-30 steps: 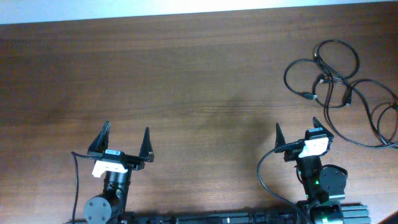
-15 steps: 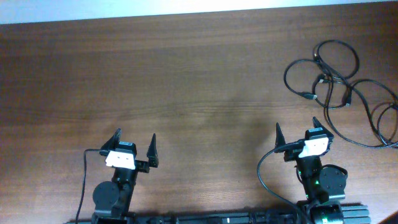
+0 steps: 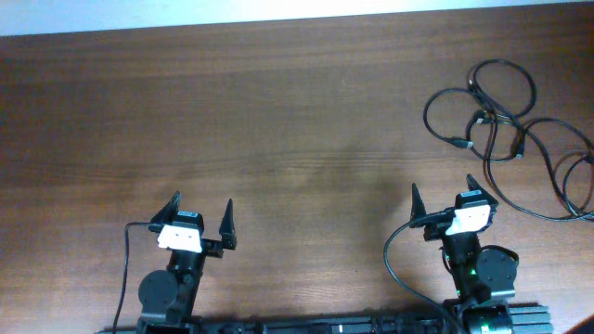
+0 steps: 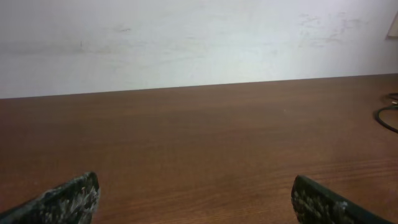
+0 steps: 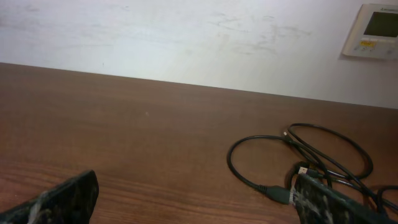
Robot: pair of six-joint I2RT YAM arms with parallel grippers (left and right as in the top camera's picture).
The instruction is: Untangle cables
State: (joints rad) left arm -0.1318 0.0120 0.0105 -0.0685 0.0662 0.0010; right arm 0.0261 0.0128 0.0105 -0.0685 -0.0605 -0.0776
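Observation:
The cables [image 3: 506, 130] are thin black cords tangled in loose overlapping loops with small plugs, lying at the table's far right. In the right wrist view the cables [image 5: 298, 155] lie ahead and to the right, one plug next to the right fingertip. A bit of a cable loop [image 4: 387, 118] shows at the right edge of the left wrist view. My right gripper [image 3: 445, 197] [image 5: 196, 199] is open and empty, just short of the tangle. My left gripper [image 3: 200, 218] [image 4: 194, 199] is open and empty at the front left, far from the cables.
The brown wooden table [image 3: 278, 121] runs back to a white wall [image 5: 186, 37]. A white wall panel [image 5: 372, 31] hangs at the upper right. Thicker black arm wires [image 3: 394, 269] loop near the arm bases at the front edge.
My left gripper sank toward the table and shifted slightly right during the first half second, then stayed still. The right arm and the cables have not moved.

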